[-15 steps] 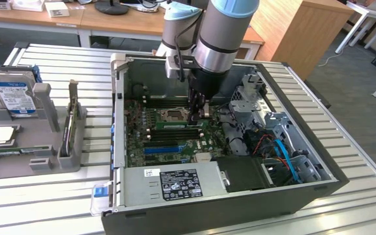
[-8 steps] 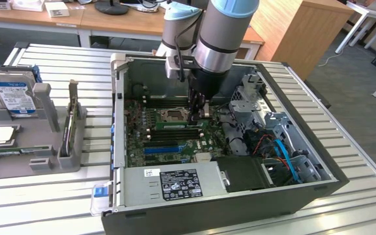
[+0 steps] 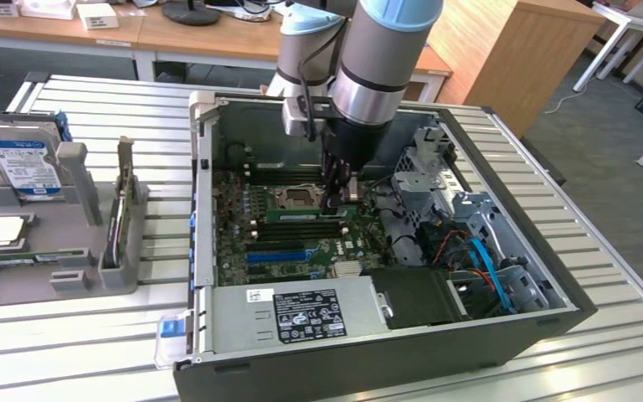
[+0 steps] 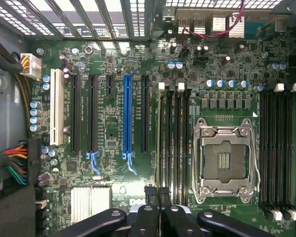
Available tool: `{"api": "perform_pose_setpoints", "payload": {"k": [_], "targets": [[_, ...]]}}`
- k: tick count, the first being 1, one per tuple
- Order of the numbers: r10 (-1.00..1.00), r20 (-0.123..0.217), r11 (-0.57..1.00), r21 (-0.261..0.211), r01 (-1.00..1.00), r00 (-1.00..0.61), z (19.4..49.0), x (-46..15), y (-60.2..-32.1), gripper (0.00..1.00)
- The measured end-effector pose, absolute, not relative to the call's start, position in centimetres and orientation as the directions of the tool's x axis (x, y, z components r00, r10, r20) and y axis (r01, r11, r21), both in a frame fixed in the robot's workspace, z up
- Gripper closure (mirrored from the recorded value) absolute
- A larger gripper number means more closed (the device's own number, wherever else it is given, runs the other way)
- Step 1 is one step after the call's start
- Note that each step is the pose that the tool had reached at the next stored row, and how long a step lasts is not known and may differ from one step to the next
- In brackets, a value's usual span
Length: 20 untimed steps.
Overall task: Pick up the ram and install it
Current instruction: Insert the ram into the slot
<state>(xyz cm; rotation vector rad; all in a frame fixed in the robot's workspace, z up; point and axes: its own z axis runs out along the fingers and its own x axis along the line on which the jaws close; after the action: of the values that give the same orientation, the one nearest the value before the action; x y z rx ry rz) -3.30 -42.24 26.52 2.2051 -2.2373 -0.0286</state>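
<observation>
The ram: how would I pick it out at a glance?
Look into the open computer case on the slatted table, at its green motherboard. Beside the square silver processor socket lie dark memory slots; the ram is the one long green stick above them, in the gripper.

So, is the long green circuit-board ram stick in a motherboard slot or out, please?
Out: the green ram stick is held on edge above the slots near the metal processor socket, in the gripper.
</observation>
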Motion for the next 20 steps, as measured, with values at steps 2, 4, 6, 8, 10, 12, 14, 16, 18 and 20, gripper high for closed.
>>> {"api": "perform_pose_setpoints", "payload": {"k": [2,4,6,8,10,12,14,16,18,20], "targets": [[-1.0,-0.012,0.014,0.013,-1.0,-0.014,26.41,-3.37,-42.2,0.88],[-1.0,-0.012,0.014,0.013,-1.0,-0.014,26.36,-3.4,-42.17,0.88],[-1.0,-0.012,0.014,0.013,-1.0,-0.014,26.35,-3.4,-42.18,0.88],[-1.0,-0.012,0.014,0.013,-1.0,-0.014,26.28,-3.44,-42.07,0.88],[-1.0,-0.012,0.014,0.013,-1.0,-0.014,26.27,-3.44,-42.06,0.88],[-1.0,-0.012,0.014,0.013,-1.0,-0.014,26.27,-3.44,-42.07,0.88],[-1.0,-0.012,0.014,0.013,-1.0,-0.014,26.16,-3.44,-41.99,0.88],[-1.0,-0.012,0.014,0.013,-1.0,-0.014,26.09,-3.48,-41.94,0.88],[-1.0,-0.012,0.014,0.013,-1.0,-0.014,25.98,-3.57,-41.83,0.88],[-1.0,-0.012,0.014,0.013,-1.0,-0.014,25.87,-3.61,-41.78,0.88]]}}
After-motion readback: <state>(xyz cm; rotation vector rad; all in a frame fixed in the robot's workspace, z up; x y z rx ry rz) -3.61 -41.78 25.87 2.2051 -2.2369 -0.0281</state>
